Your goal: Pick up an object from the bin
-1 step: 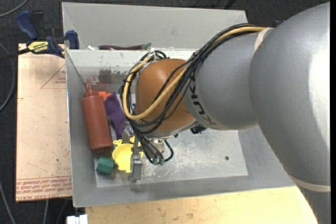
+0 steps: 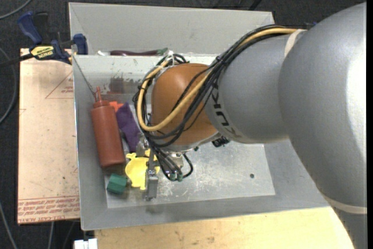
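A grey metal bin [image 2: 233, 183] is seen from above. Five small things are counted in it, and all of them are kept on its left side.

Farthest left, one red-brown squeeze bottle [image 2: 106, 137] is laid flat, with its thin tip turned to the back wall. Just right of the bottle's top end, one small orange thing [image 2: 118, 107] is seen; most of it is hidden, so its kind cannot be told. Next to that, one purple thing [image 2: 128, 125] is laid beside the bottle and seems to be touching it. Near the front, below the bottle's bottom end, one green block [image 2: 116, 185] is found. Just right of the block, one yellow toy [image 2: 136, 171] is laid on the bin floor, close to the front wall.

The gripper [image 2: 151, 183] is pushed down to the floor right at the yellow toy's right edge, and it seems to be touching it. Whether the gripper is wide or narrow cannot be told, and the toy is not seen held in it.

Above the gripper, a round brown cover [image 2: 175, 102] is fixed on the wrist, and black and yellow cables [image 2: 250, 41] are looped around it. The thick grey arm [image 2: 303, 96] is reached in from the right and is bent down over the middle of the bin. The right side of the bin floor is left bare.
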### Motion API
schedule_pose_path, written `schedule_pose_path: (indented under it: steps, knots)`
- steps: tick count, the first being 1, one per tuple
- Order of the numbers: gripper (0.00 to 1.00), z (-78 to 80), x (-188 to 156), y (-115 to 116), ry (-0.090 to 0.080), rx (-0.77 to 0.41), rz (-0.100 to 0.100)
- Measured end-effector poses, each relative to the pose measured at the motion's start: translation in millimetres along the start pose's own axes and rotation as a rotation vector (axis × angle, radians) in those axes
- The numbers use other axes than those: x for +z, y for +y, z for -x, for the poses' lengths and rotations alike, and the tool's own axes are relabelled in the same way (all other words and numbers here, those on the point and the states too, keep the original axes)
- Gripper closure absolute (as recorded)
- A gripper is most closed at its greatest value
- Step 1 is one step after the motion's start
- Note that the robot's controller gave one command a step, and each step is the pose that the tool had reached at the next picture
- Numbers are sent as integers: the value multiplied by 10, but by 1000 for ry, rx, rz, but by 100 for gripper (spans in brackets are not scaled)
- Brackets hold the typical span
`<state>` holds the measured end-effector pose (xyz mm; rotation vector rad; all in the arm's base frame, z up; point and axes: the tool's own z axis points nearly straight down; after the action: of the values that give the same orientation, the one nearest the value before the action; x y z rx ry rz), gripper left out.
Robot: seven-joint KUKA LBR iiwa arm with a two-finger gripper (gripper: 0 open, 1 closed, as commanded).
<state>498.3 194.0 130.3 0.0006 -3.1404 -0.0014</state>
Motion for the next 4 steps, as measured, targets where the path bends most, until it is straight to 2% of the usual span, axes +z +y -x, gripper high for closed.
schedule_pose_path:
  steps: [1,2,3,4]
  knots:
    - [0,1,0,-1,0,0,0]
    - [100,-87,530,-122,-4,16,5]
    - [100,-87,530,-122,-4,16,5]
    - [100,-84,-543,-69,-5,40,6]
